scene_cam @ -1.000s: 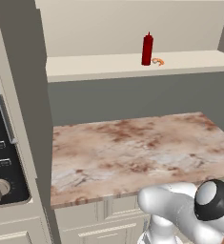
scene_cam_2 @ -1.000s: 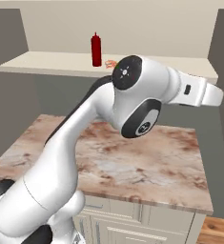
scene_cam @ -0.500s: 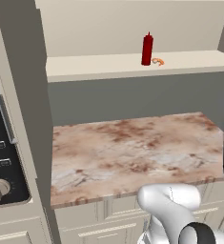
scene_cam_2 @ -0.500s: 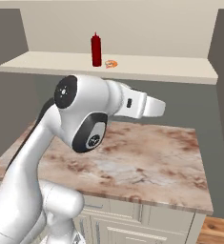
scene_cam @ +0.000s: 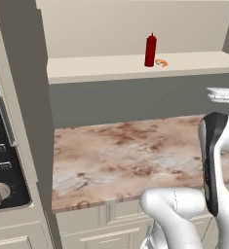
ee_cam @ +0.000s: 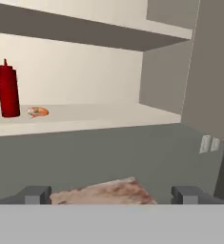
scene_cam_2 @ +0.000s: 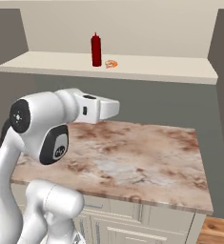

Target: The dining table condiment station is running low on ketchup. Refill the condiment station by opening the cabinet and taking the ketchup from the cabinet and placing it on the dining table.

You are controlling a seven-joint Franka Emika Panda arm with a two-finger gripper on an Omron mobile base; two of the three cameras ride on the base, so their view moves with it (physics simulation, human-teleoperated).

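Cream cabinet [scene_cam: 135, 29] stands open, its lower shelf [scene_cam_2: 156, 69] bearing two items: the red ketchup [scene_cam: 150, 50], upright, long axis vertical, and just beside it a small orange morsel [scene_cam: 161, 62], kind indeterminate. Marbled counter [scene_cam: 135, 155] lies below. Gripper [ee_cam: 111, 193] is spread wide and empty, level with the shelf's underside; in the hand view the ketchup lies above and well left of its line.

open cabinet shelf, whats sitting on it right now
On the cream-beige open cabinet shelf stands a small all-red plastic squeeze bottle of ketchup, upright, with a small orange shrimp-like item beside it. The shelf's far left end meets the cabinet side.
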